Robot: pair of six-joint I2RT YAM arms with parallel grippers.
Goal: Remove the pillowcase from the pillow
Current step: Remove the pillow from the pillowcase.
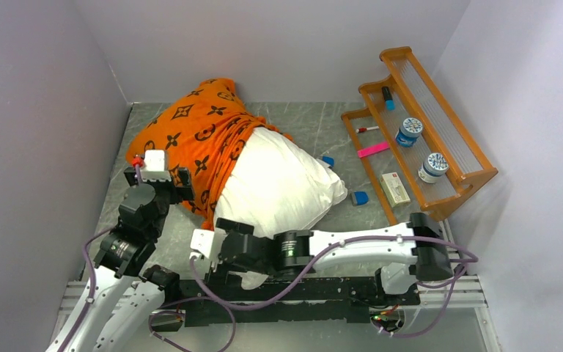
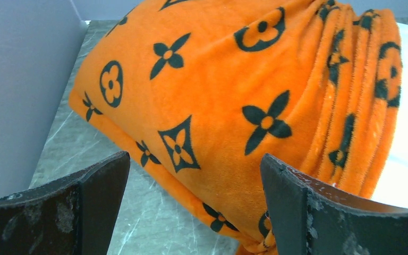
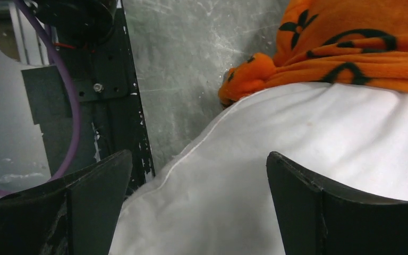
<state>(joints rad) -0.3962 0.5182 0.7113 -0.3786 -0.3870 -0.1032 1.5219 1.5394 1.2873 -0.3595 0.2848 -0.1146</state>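
Observation:
The orange pillowcase [image 1: 194, 136] with dark monogram motifs is bunched over the far left half of the white pillow [image 1: 282, 183], whose near right half is bare. My left gripper [image 1: 179, 192] is open at the pillowcase's near left edge. In the left wrist view, the pillowcase [image 2: 218, 90] fills the frame and its lower hem lies between my open left gripper [image 2: 194, 164]. My right gripper [image 1: 223, 235] is open over the pillow's near corner. In the right wrist view, the pillow [image 3: 276, 138] lies between my open right gripper [image 3: 199, 159], with the pillowcase's bunched edge [image 3: 350, 48] beyond.
A wooden rack [image 1: 476, 176] stands at the right with two jars [image 1: 409, 132], a marker, a pink strip and a white box. Two small blue objects [image 1: 359, 196] lie beside the pillow. Walls close in on the left and back. The black arm rail [image 3: 106, 90] is near the pillow's corner.

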